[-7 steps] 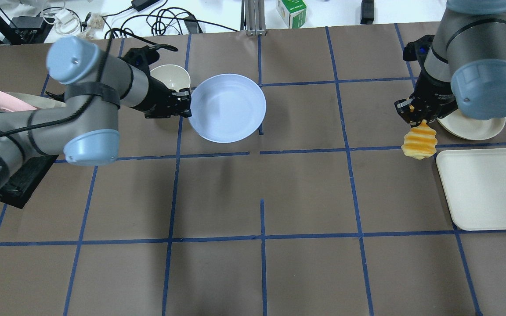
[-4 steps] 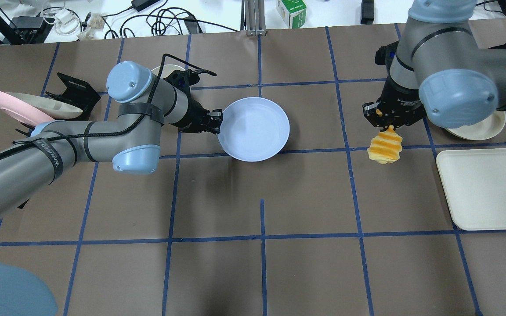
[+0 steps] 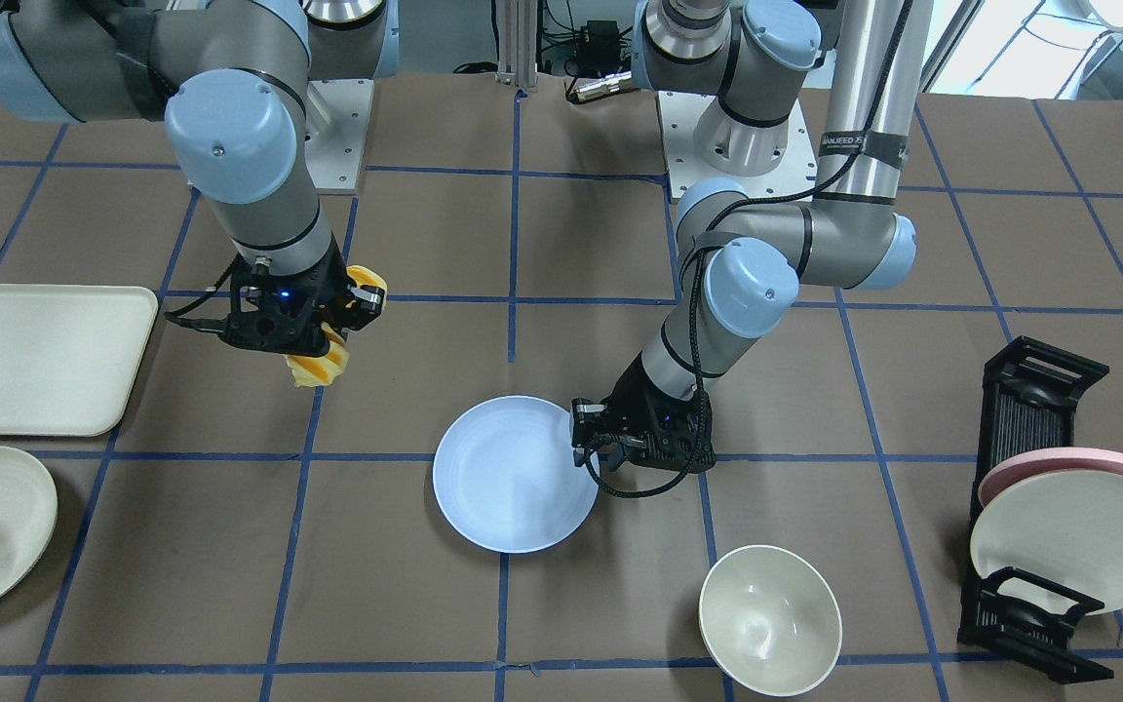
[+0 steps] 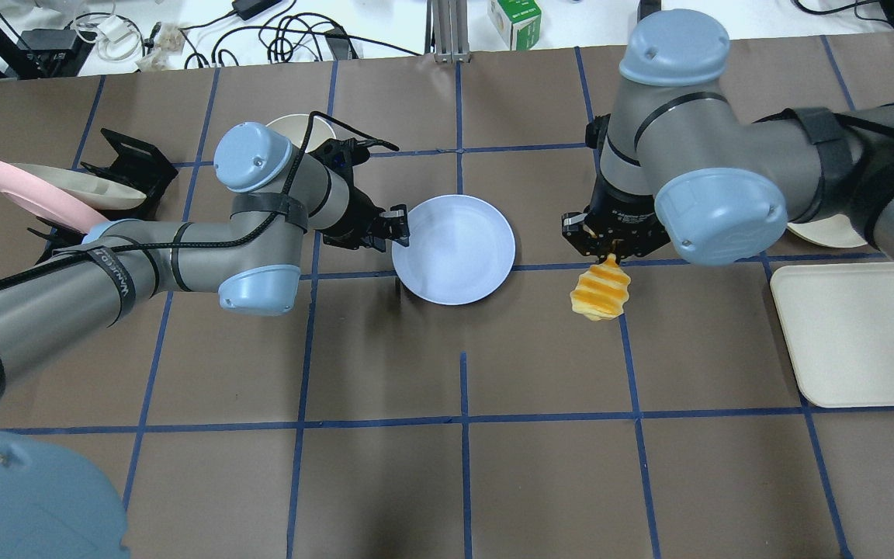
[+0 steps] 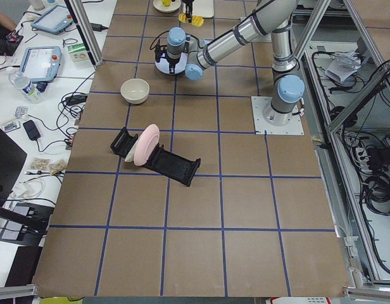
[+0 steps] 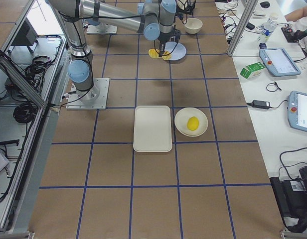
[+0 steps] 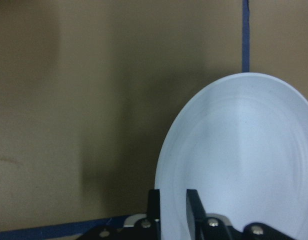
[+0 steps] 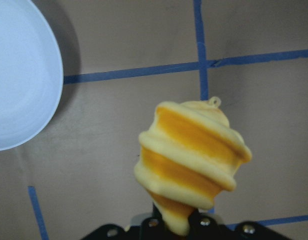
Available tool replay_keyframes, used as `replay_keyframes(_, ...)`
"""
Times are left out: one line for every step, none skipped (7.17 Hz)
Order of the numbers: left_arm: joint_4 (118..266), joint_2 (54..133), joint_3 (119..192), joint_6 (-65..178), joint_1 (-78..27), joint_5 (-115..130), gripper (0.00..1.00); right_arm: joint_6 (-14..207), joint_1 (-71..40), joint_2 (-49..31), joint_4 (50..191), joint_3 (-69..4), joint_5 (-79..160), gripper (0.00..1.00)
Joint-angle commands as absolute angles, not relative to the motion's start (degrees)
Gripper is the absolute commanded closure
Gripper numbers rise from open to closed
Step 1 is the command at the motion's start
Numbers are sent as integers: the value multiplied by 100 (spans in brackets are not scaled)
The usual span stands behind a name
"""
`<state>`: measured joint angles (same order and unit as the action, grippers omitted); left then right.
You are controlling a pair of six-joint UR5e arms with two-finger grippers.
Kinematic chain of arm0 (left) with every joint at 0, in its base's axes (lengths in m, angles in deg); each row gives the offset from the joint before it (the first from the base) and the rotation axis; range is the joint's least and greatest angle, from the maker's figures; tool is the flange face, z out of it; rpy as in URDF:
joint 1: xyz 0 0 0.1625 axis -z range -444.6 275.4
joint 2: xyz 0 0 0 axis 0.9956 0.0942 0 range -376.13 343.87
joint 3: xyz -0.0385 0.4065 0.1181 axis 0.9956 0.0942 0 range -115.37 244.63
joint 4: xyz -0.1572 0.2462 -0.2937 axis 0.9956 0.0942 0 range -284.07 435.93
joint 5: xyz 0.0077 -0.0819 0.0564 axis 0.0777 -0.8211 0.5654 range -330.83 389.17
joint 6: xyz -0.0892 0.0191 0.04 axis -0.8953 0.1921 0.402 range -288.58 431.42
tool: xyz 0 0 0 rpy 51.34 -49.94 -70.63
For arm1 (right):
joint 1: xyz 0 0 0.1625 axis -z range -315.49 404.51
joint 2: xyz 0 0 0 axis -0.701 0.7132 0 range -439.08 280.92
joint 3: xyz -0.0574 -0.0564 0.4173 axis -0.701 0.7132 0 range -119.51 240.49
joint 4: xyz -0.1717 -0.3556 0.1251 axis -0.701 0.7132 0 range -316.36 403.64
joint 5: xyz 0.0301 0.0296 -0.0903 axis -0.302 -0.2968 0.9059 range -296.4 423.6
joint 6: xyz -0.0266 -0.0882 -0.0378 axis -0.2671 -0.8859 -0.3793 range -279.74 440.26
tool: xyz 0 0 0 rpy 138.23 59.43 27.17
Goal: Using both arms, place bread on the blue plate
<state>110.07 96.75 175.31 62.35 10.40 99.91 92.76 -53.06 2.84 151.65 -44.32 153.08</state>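
In the overhead view, we see the left tool [image 4: 400,227] just left of centre. Its two black fingers are opening at the left rim of the round, matte, pale blue plate [image 4: 459,252], and the left wrist view shows one finger on each side of that rim. The plate sits near the middle of the brown, blue-taped tabletop [image 4: 385,489]. We cannot tell whether it lies flat or is lifted a little.

Right of centre, the right tool [image 4: 608,250] points downward and pinches the narrow end of the bread [image 4: 601,293], a small ridged loaf with golden-orange bands and pale yellow edges. The loaf hangs from the fingers above the tabletop, to the right of the plate and apart from it. In the right wrist view it fills the centre, while the plate's edge shows in the upper left corner.

A cream rectangular tray [image 4: 858,334] lies at the right edge of the overhead view. In the front-facing view a cream bowl [image 3: 768,619] stands at the bottom, right of centre, and a black rack [image 3: 1029,400] at the right edge holds a pink plate [image 3: 1088,466] and a cream plate [image 3: 1068,541].
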Motion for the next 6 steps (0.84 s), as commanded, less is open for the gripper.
replay_keyframes(11386, 9349, 17388, 6246, 980, 10157, 0, 9475, -5917, -363, 16573, -4507, 15114, 100)
replay_keyframes(12173, 9060, 17135, 6246, 936, 10420, 0, 9529, -6155, -646, 16921, -4446, 15079, 100)
replay_keyframes(13286, 8718, 16611, 6246, 945, 10884, 0, 9825, -6393, -866, 17385, -4367, 15053, 100)
replay_keyframes(14759, 8558, 15857, 6246, 919, 11167, 0, 9776, -6447, -1277, 17903, -4166, 15053, 100)
replay_keyframes(15635, 8434, 15336, 6246, 927, 11187, 0, 9862, -6526, -1542, 17934, -3981, 15061, 100)
replay_keyframes(15983, 8207, 15174, 6254, 988, 11353, 0, 9889, -6570, -1614, 17970, -3875, 15044, 100)
